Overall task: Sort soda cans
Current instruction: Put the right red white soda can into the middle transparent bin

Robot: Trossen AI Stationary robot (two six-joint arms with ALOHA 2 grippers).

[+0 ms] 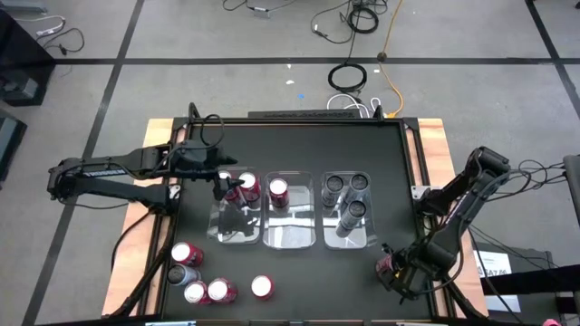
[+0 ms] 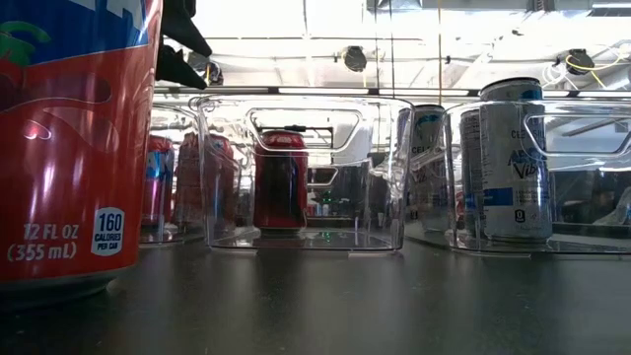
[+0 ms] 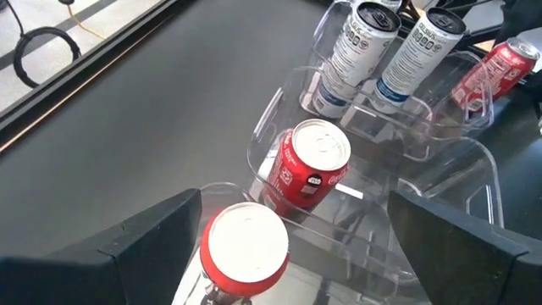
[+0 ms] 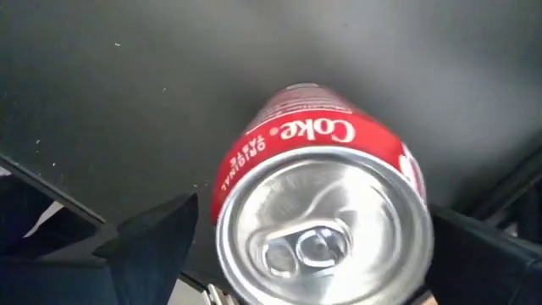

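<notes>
You are hovering the left gripper (image 1: 227,188), fingers spread and empty, over the clear plastic bin (image 1: 237,234) left of centre, while the right gripper (image 1: 395,268) is starting to close around a red silver-topped can (image 4: 318,216) lower right for sorting.

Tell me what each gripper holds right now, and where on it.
The right gripper has a red Coke can between its fingers, not yet gripped. The left gripper is open over the left bin, holding nothing.
</notes>
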